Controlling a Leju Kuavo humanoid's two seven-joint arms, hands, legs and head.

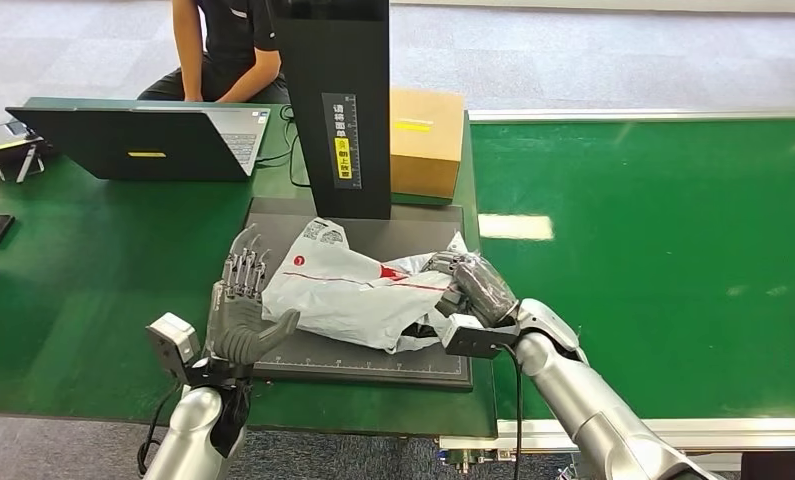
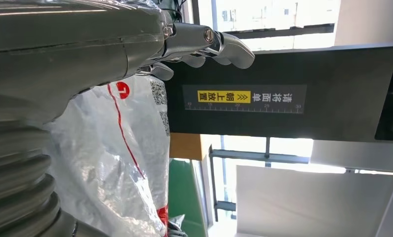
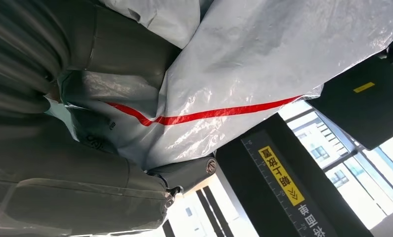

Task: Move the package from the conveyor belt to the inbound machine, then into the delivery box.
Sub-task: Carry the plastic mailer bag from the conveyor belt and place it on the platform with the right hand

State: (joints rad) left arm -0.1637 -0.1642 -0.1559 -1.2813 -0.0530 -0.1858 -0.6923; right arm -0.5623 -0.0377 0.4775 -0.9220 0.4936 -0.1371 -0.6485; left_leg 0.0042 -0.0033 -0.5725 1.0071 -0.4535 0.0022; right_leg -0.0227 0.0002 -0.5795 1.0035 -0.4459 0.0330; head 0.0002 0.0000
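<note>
While the crumpled white plastic mailer package with red stripe lay on the dark platform of the inbound machine, gripped at one end by the right hand, the left hand, fingers spread and empty, ideally would steady its near edge before lifting.

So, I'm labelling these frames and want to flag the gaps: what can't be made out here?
- Right hand: its fingertips are buried in the package, head and right wrist views.
- Package label: print too small to read.
- Cardboard box: partly behind the machine's black column, head view.
- Person: cut off by the top edge.
- Left hand: whether it touches the package.
</note>
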